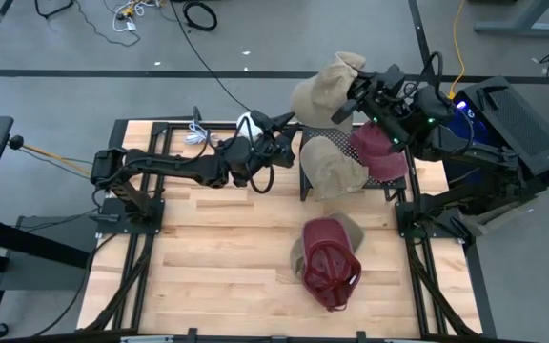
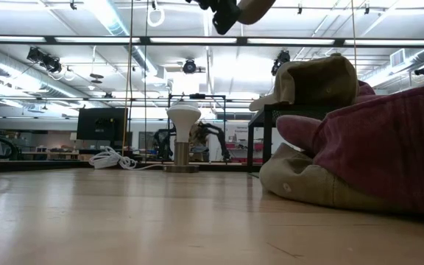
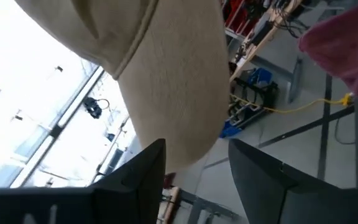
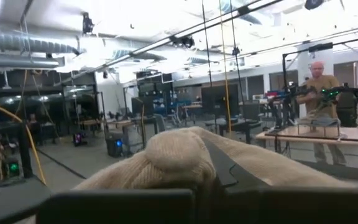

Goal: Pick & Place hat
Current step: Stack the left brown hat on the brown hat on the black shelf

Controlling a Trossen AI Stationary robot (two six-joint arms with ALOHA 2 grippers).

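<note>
A: We've got a tan hat [image 1: 324, 88] up in the air at the far edge of the table, right by the dark rack [image 1: 305, 170] at the back, and the right gripper [image 1: 353, 105] is pinched fully closed on its cloth. In the right wrist view the fabric bunches up right over the fingers.

B: And the left gripper [image 1: 289, 121] is at the same hat from the other side, jaws parted about halfway. In its wrist view the tan brim hangs down to the two dark fingers [image 3: 140, 180], its edge showing in the gap between the tips.

A: So we read this as a handover, or a two-handed lift. To do it well, the left wants cloth well between its fingers before it closes, and the right shouldn't let go until that grip is sure.

B: Agreed, soft cloth slips. Around it, a second tan hat [image 1: 332, 164] and a maroon hat [image 1: 377, 152] sit on the rack, touching each other.

A: And nearer us on the wooden table [image 1: 217, 267], another maroon hat [image 1: 332, 265] lies on a tan hat, well apart from both grippers
</note>
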